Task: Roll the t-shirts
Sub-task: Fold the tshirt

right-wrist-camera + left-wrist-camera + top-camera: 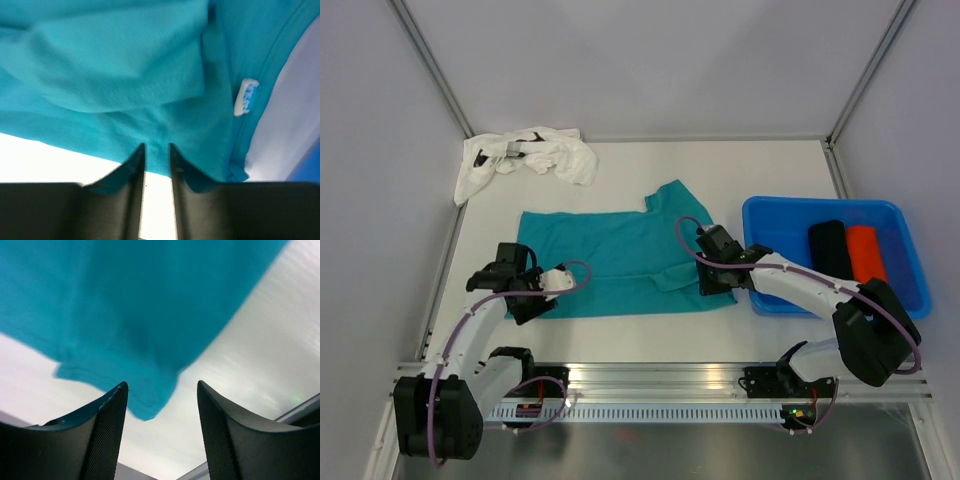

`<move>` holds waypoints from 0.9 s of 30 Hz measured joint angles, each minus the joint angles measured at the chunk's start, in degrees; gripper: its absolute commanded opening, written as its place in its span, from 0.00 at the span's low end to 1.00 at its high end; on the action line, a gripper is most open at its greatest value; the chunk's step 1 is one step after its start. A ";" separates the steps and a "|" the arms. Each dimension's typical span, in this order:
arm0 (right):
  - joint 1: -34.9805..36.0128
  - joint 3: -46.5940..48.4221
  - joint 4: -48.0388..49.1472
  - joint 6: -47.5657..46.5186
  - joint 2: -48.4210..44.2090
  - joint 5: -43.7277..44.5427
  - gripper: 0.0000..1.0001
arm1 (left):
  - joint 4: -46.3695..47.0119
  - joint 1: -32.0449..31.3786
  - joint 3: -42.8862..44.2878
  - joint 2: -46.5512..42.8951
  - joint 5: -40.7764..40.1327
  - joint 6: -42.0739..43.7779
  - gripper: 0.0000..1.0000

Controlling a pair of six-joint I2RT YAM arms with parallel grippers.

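Teal t-shirt (610, 265) is lying flat on counter (770, 180) beside blue tub (780, 235), long axis running away from tub, w/ left gripper (162, 385) jaws gaping wide & empty at tub-far hem corner, right gripper (156, 146) jaws sitting nearly closed at tub-side edge, grip unclear.

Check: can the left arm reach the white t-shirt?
Probably yes: the left gripper is open and empty, and only table and the flat teal t-shirt lie between it and the white t-shirt, possibly a stretch.
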 measured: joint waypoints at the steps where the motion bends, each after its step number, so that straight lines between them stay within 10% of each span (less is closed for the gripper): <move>1: 0.00 1.11 -0.33 -0.02 -0.17 0.20 0.40 | -0.35 0.22 2.14 0.31 0.66 -1.03 0.63; 5: -0.66 5.38 -0.79 -1.31 -0.28 2.08 0.41 | -0.26 1.29 12.07 2.97 2.82 -6.51 0.62; 13: -2.40 7.93 1.01 -3.78 3.19 0.92 0.13 | 1.73 1.20 23.17 11.58 7.67 -16.09 0.58; 27: 2.32 2.99 8.41 -1.81 5.01 -2.95 0.00 | 8.92 1.20 6.03 16.46 4.68 -21.00 0.57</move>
